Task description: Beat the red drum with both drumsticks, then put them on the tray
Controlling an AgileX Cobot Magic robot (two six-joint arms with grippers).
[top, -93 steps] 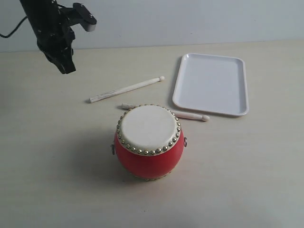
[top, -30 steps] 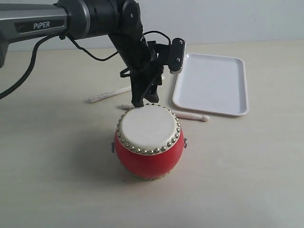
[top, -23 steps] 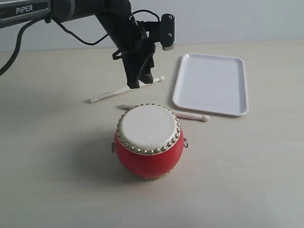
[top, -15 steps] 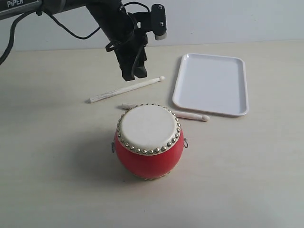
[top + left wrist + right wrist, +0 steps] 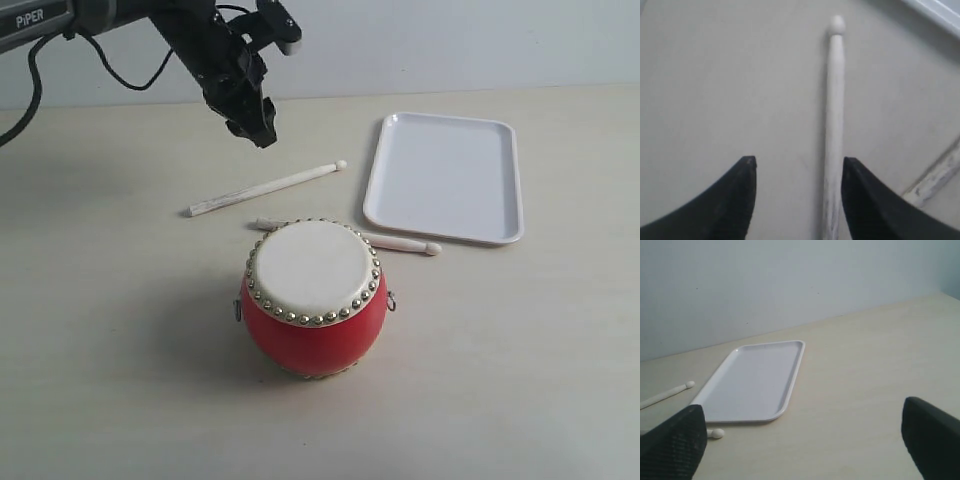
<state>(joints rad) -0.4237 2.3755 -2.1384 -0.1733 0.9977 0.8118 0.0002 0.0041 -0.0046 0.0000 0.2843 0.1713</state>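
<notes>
The red drum point(image 5: 313, 300) stands upright in the middle, its cream head bare. One drumstick point(image 5: 265, 189) lies flat behind it. The other drumstick point(image 5: 405, 243) lies just behind the drum, partly hidden, its tip by the white tray point(image 5: 445, 175). My left gripper point(image 5: 260, 130) hangs open above the table, just behind the far drumstick. In the left wrist view that drumstick point(image 5: 835, 115) runs between the open jaws of the left gripper point(image 5: 797, 162), close to one finger and untouched. My right gripper point(image 5: 802, 437) stands wide open over bare table, facing the tray point(image 5: 755, 385); it is outside the exterior view.
The tray holds nothing. A pale wall runs behind the table. The left arm and its cable cross the upper left of the exterior view. In the right wrist view the nearer drumstick's tip point(image 5: 716, 433) lies by the tray's corner.
My left arm has swung in from the left to the back of the drum, then back and left, ending over the far drumstick. Drum, drumsticks and tray have not moved.
</notes>
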